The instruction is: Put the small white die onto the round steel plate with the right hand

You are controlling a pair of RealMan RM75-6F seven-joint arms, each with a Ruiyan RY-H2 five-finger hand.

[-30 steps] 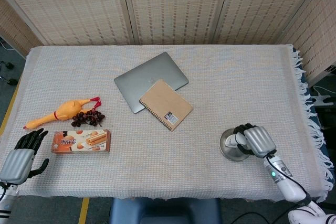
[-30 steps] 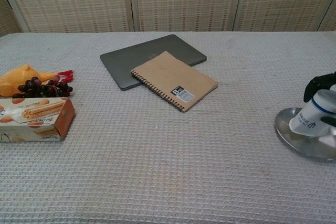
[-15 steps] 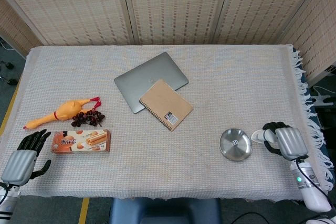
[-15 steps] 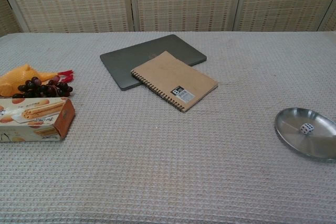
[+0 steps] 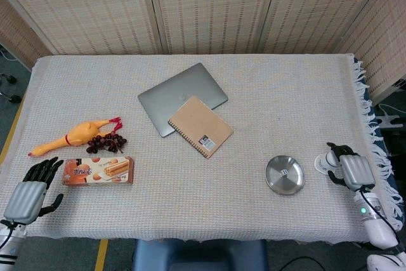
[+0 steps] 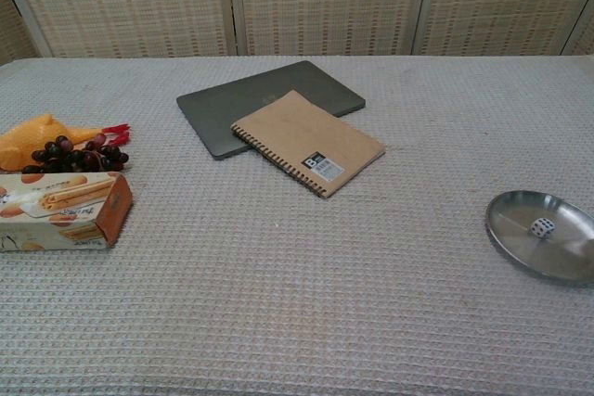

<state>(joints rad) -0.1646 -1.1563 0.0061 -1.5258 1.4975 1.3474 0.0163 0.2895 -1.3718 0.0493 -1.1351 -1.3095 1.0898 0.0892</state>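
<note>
The small white die [image 6: 542, 226] lies inside the round steel plate [image 6: 520, 243], near its middle, at the lower right of the chest view; in the head view the plate [image 5: 276, 181] sits right of centre toward the bottom, with the die [image 5: 286, 172] a pale speck on it. The right hand [image 5: 348, 168] shows only in the head view, at the far right edge just beyond the plate and apart from it, back of the hand upward, its dark fingers [image 5: 334, 151] curled over the cloth and pointing toward the top of the frame; it holds nothing, though whether the fingers are spread or closed I cannot tell. Its forearm runs down to the lower right corner. The left hand [image 5: 30, 186] sits at the lower left of the head view, back upward, fingers spread apart and empty, just left of the snack box [image 5: 98, 171]. Above the box lie the rubber chicken [image 5: 73, 136] and the grapes [image 5: 105, 142]. A notebook [image 5: 200, 126] overlaps the laptop [image 5: 177, 98] in the upper centre.
</note>
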